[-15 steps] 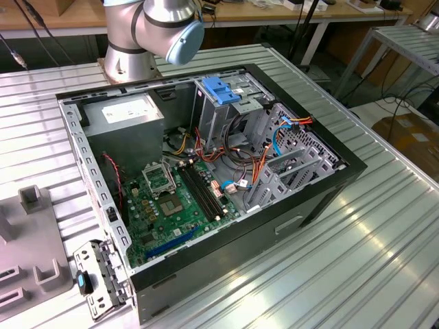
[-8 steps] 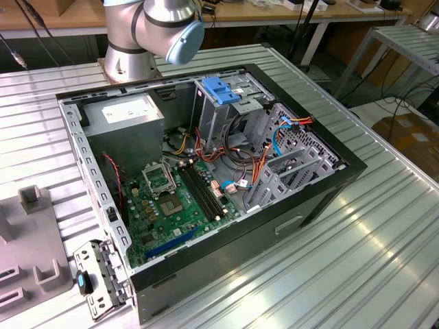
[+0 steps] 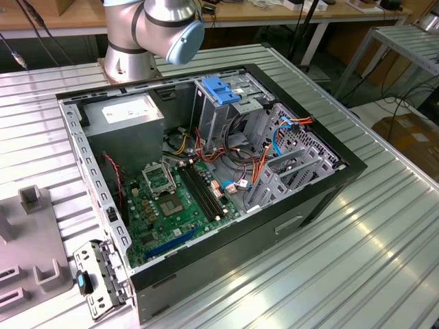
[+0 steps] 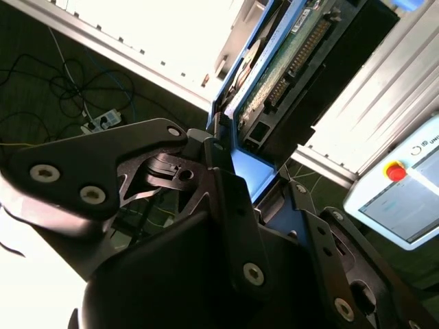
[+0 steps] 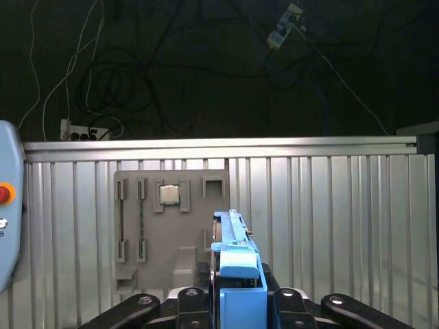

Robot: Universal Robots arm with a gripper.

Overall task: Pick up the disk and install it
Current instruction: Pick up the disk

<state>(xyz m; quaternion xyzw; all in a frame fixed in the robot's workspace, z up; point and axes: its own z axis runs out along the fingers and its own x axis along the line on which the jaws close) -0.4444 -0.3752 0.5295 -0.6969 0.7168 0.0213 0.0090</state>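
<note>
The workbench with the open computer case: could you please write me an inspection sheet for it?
Surface: ribbed metal table.
Job's things: disk in blue rails, gripped edge-on; open computer case, blue-handled bracket on its drive cage.
Clutter: grey fixture plate holding a square chip.
Grippers: hand shut on the disk, over the table.
Cables: coloured leads inside the case; loose cables on the floor.
Surroundings: teach pendant, power strip, robot base behind the case.
</note>
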